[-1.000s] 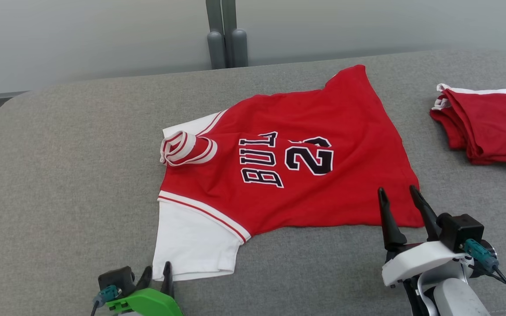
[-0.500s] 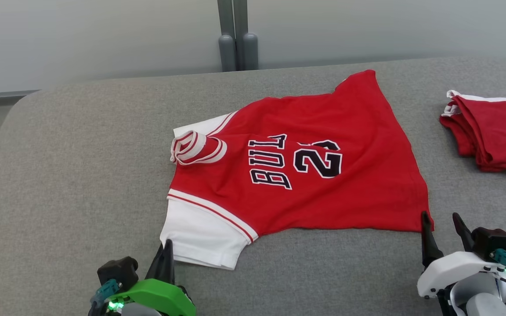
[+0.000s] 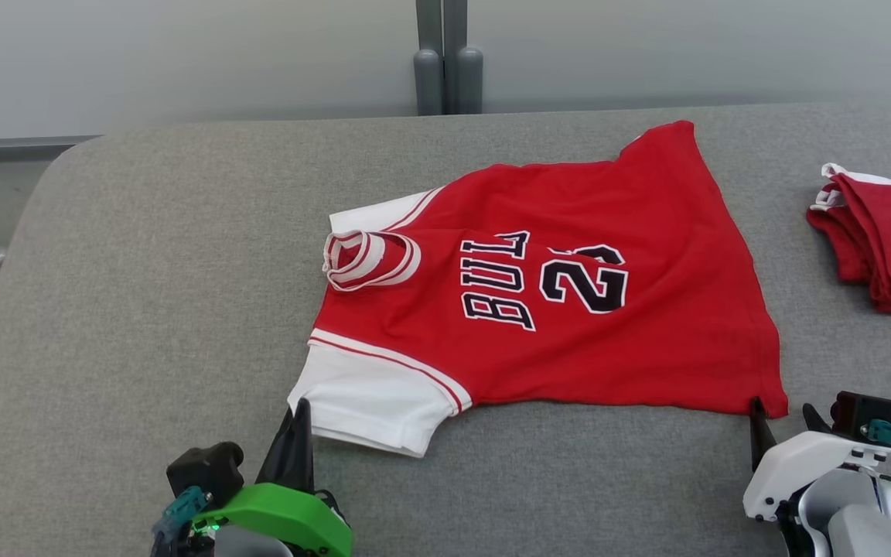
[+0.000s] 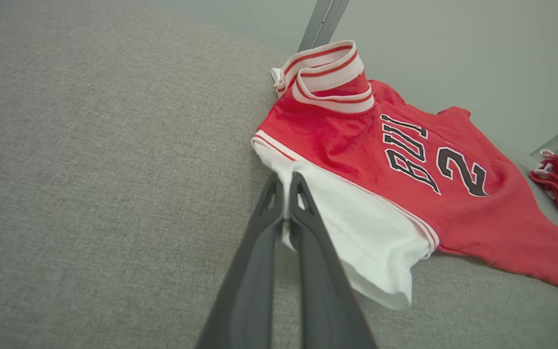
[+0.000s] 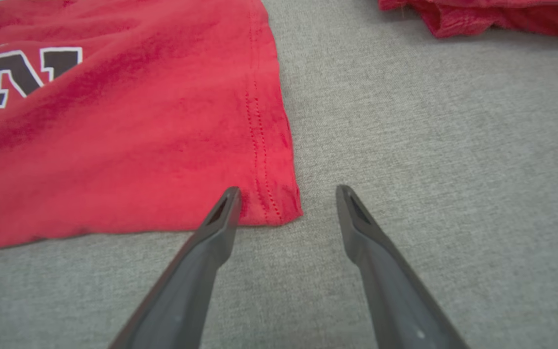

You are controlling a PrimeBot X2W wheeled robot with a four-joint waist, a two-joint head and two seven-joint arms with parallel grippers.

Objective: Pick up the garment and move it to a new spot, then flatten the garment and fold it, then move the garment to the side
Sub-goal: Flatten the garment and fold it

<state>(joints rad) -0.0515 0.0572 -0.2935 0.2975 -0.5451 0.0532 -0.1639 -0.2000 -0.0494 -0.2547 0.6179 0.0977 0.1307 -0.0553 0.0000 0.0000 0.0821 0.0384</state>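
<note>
The jersey (image 3: 646, 232) is red, with a white sleeve (image 3: 360, 398) edged by thin red and white stripes. Its collar (image 3: 368, 259) is banded white and red. The lettering (image 3: 496, 282) and number (image 3: 585, 277) are black with white outlines, and the hem (image 5: 259, 145) carries two rows of red stitching. The surface (image 3: 144, 271) is a flecked mid-grey weave. A second garment (image 3: 890, 247) is red with white trim. The left gripper (image 4: 286, 179) is dark grey and bright green; the right gripper (image 5: 288, 191) is dark grey, white and black. The wall (image 3: 182, 62) is pale grey, the posts (image 3: 448, 73) darker grey.
</note>
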